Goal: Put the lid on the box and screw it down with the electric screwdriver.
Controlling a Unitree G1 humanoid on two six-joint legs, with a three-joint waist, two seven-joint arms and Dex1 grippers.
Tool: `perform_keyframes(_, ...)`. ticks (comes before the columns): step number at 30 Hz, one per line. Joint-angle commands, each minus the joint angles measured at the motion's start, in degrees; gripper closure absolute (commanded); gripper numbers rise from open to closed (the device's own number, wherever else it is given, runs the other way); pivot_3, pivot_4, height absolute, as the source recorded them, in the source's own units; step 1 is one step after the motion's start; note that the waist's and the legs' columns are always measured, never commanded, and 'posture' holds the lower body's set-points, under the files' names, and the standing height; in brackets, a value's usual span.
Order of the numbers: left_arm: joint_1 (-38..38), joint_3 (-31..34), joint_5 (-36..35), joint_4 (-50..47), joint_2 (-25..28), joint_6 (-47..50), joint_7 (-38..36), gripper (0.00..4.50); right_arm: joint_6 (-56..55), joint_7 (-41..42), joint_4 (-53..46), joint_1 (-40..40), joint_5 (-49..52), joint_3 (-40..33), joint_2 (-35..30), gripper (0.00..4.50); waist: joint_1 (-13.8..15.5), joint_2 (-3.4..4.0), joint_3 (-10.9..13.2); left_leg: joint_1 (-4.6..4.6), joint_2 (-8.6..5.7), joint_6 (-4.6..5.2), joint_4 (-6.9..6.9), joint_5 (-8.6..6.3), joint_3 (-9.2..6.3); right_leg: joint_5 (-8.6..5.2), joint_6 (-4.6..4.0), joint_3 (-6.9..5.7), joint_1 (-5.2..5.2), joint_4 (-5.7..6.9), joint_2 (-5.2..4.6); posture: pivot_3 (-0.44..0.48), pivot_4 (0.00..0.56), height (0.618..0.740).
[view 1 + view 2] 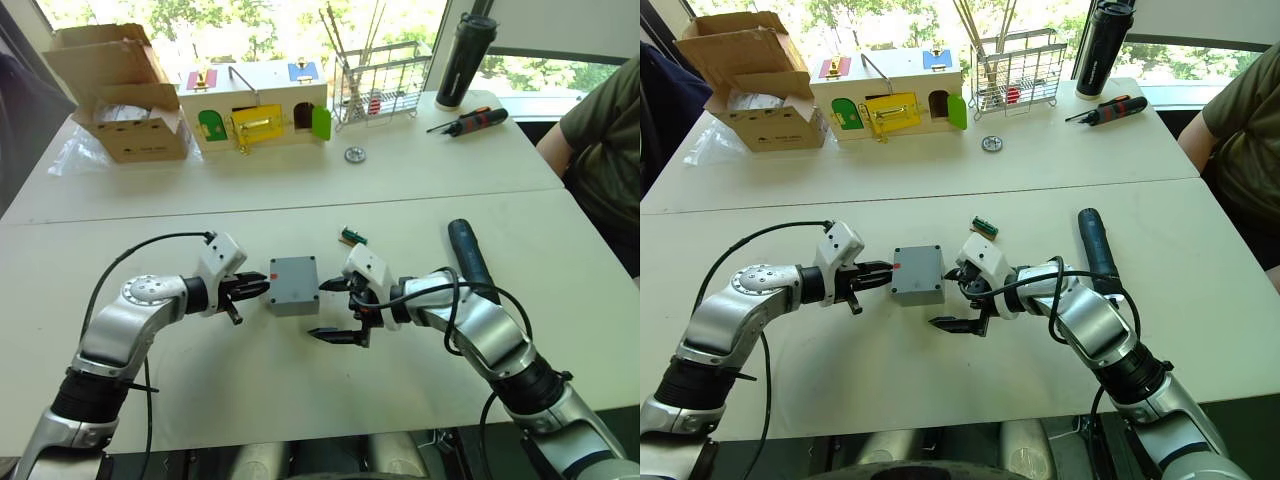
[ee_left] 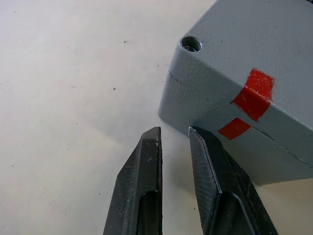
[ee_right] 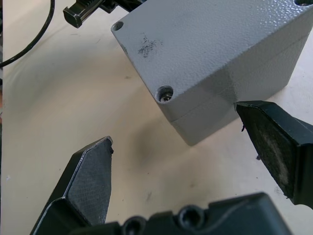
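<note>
The grey box point(image 1: 292, 303) stands at the middle of the white table with the lid point(image 1: 293, 270) seated on top of it. Red tape marks cross the seam on the side facing my left gripper point(image 1: 262, 285). That gripper is slightly open and empty, its tips right against the box's left wall point(image 2: 195, 105). My right gripper point(image 1: 327, 310) is open at the box's right side, one finger beside the wall and the other nearer me, holding nothing. A corner hole point(image 3: 165, 93) of the lid has a screw in it. The electric screwdriver point(image 1: 470, 255) lies on the table behind my right forearm.
At the back stand a brown cardboard box point(image 1: 120, 95), a wooden box with coloured doors point(image 1: 255, 105), a wire rack point(image 1: 380, 85) and a black bottle point(image 1: 465, 60). A red-and-black hand screwdriver point(image 1: 475, 120), a small round metal part point(image 1: 353, 154) and a small green part point(image 1: 352, 237) lie loose. A person point(image 1: 605, 130) sits at the right.
</note>
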Motion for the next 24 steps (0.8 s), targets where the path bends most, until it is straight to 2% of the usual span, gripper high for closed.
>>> perform_keyframes(1,0.93,1.76,-0.29,-1.85,3.68,-1.29,-2.86,3.61,0.74,-0.65,-4.94,0.45,1.58,-3.34,-1.02,0.04,-0.08,0.0,0.0,0.0,0.0,0.0,-0.01,0.0,0.0,0.0,0.0,0.0,-0.01,0.0,0.0,0.0,0.15,0.74)
perform_keyframes(6,-0.88,7.2,-3.37,-0.9,11.37,-1.02,-8.82,3.61,4.55,-2.5,-12.33,2.37,8.31,-14.33,-1.9,0.04,0.09,0.0,0.0,-0.01,0.01,0.0,-0.04,0.0,-0.01,0.0,0.0,0.01,-0.03,-0.01,0.0,0.0,0.15,0.74)
perform_keyframes(10,-4.85,8.29,-9.27,-6.39,14.57,2.69,-13.88,3.61,5.59,-4.08,-14.34,6.67,11.06,-21.91,-3.79,0.04,0.78,0.0,0.0,-0.01,-0.02,0.02,-0.01,-0.02,-0.06,0.0,0.0,-0.03,0.07,-0.09,-0.03,0.0,0.15,0.74)
perform_keyframes(14,-6.91,5.78,-12.43,-11.93,14.86,5.11,-15.83,3.61,4.62,-5.7,-13.39,11.01,11.1,-24.98,-5.14,0.04,0.88,0.0,0.0,-0.01,-0.04,0.06,0.01,-0.04,0.04,0.0,0.0,0.06,0.08,-0.1,-0.05,0.0,0.15,0.74)
perform_keyframes(21,-10.08,-0.86,-13.54,-17.33,11.14,6.73,-14.74,3.61,-1.02,-8.18,-8.43,14.25,8.12,-22.89,-4.01,0.04,0.65,-0.01,0.0,0.0,0.02,0.05,0.02,-0.03,0.05,0.0,0.0,0.06,0.05,0.0,0.03,0.0,0.15,0.74)
perform_keyframes(22,-10.14,-2.21,-12.37,-17.33,10.89,5.92,-14.52,3.61,-1.87,-8.59,-7.55,14.16,7.66,-22.36,-3.54,0.5,0.54,0.0,0.0,0.0,0.03,0.04,0.01,-0.02,0.05,0.0,0.0,0.06,0.04,0.0,0.03,0.0,0.15,0.74)
perform_keyframes(24,-10.24,-4.43,-10.43,-17.22,10.42,4.68,-13.88,3.61,-3.43,-9.3,-5.8,13.94,6.78,-21.46,-2.74,1.02,0.17,-0.01,0.0,0.0,0.03,0.03,0.0,-0.02,0.04,0.0,0.0,0.05,0.03,0.01,0.05,0.0,0.15,0.74)
